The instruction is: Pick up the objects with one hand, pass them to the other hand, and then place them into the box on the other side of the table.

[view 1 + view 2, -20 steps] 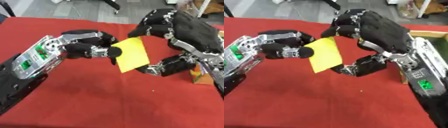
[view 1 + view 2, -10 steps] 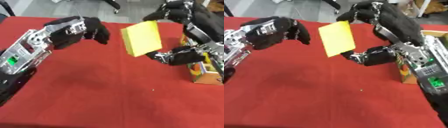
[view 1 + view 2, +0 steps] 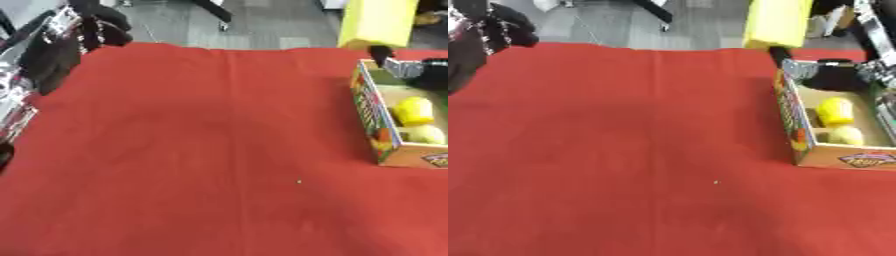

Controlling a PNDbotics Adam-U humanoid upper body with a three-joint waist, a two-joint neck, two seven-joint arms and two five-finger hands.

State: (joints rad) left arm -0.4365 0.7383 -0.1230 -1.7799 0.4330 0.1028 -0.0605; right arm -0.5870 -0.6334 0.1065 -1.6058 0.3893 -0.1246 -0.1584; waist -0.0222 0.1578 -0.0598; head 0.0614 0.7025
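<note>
Right robot hand (image 3: 833, 75) holding one yellow block (image 3: 777, 22), box (image 3: 798, 132) containing two yellow items (image 3: 835, 110)

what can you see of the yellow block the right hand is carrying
The yellow block is thick, plain and bright yellow, maybe foam or sponge by its matte look. It stands roughly upright, its top cut off by the picture's upper edge. It hangs in the air above the far end of the box, not yet inside. A dark finger of the right hand touches its lower edge from below; the rest of the hold is out of view.
</note>
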